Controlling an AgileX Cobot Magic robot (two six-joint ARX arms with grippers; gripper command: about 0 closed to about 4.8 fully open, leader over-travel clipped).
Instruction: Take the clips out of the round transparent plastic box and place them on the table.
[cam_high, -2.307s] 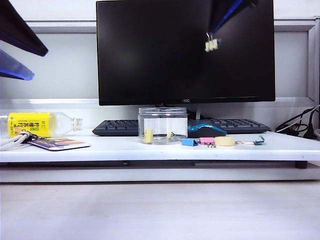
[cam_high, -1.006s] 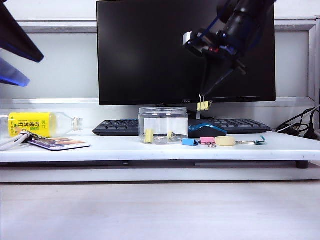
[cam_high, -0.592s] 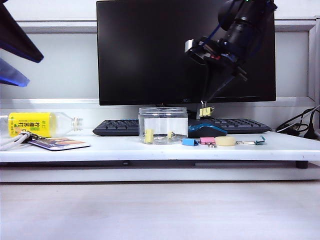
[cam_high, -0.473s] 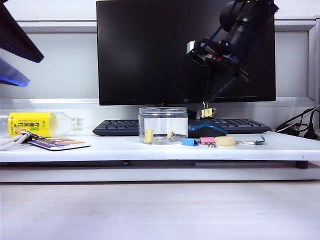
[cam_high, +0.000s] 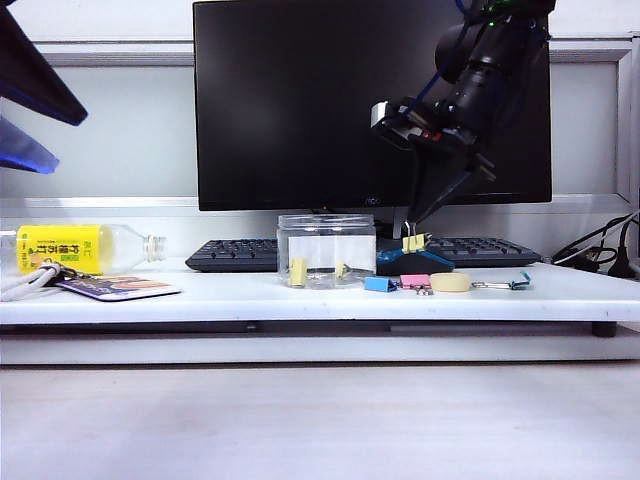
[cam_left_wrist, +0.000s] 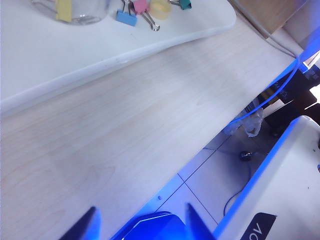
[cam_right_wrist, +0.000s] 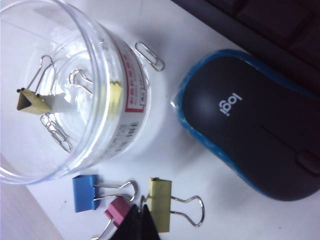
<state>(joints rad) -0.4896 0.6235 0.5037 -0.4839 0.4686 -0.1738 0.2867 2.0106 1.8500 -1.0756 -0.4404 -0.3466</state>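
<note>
- The round transparent plastic box (cam_high: 326, 250) stands upright and open-topped on the table (cam_high: 300, 295), in front of the keyboard.
- Two pale-yellow clips (cam_high: 298, 272) lie inside it at the bottom.
- A third pale-yellow clip (cam_high: 414, 242) hangs by its wire handle from the closed right gripper (cam_high: 410, 226), just above the table beside the box.

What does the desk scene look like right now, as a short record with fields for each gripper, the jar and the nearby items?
right gripper: shut on a yellow clip, hanging by its wire handle above the table in front of the mouse, right of the jar
left gripper: open, empty, over the wood surface, away from the white table
jar: upright, no lid, a yellow clip inside with paper clips
beside jar: blue clip, pink clip, tape roll, teal clip
</note>
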